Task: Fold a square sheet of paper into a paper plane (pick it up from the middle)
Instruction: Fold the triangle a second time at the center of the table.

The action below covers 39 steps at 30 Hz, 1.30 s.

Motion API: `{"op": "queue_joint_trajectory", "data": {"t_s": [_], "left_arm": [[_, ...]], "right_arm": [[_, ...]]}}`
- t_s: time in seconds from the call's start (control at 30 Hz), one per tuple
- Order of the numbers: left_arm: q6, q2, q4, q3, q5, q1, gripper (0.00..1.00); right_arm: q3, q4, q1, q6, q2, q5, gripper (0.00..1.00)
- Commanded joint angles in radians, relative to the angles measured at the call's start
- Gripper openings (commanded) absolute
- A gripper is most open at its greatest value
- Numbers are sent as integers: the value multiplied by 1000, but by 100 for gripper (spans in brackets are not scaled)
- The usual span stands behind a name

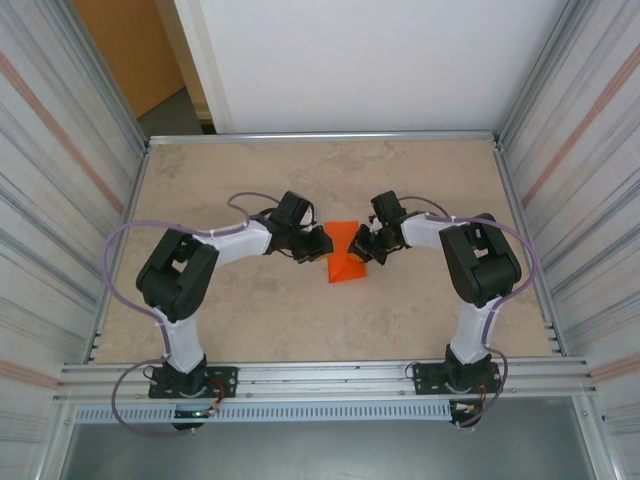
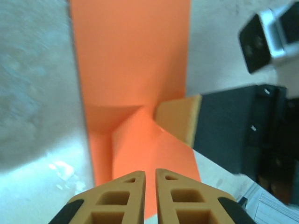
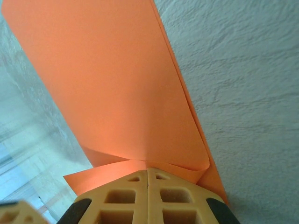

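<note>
Orange sheet (image 1: 344, 255), part-folded, at mid-table and pinched from the right.

Resting on the marbled beige table (image 1: 250, 180) between the two grippers, with the long axis running from the far wall toward the arm bases, broader end nearer the bases, middle between the fingertips. From the left wrist, a long flat strip with a slanted flap creased over it, just ahead of the tan fingers (image 2: 126, 196). Right gripper (image 1: 360, 243) pressed together on a curled, doubled edge of the paper, down at the tabletop at that pinch. Left gripper (image 1: 322, 243) at the opposite edge, nearly closed with a thin slit between the pads; gripping or merely over the paper, cannot tell.
</note>
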Motion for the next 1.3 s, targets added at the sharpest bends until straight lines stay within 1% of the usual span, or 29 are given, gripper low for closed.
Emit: {"op": "queue_joint_trajectory", "data": {"t_s": [0.0,0.13,0.23,0.4,0.57,1.27], "left_arm": [[-54,-42,50,-47,-29,-48,15],[-68,-16,54,-49,-22,-91,16],[-78,8,57,-46,-17,-105,16],[-64,29,40,-34,-32,-106,16],[-52,49,20,-27,-25,-105,14],[-30,69,-14,-46,-42,-91,10]], "right_arm": [[-62,-103,-4,33,74,123,4],[-66,-105,-4,36,76,124,5],[-66,-107,-5,38,80,124,4],[-63,-110,-5,38,81,126,5],[-62,-111,-8,38,83,124,5],[-57,-114,-6,36,89,126,4]]}}
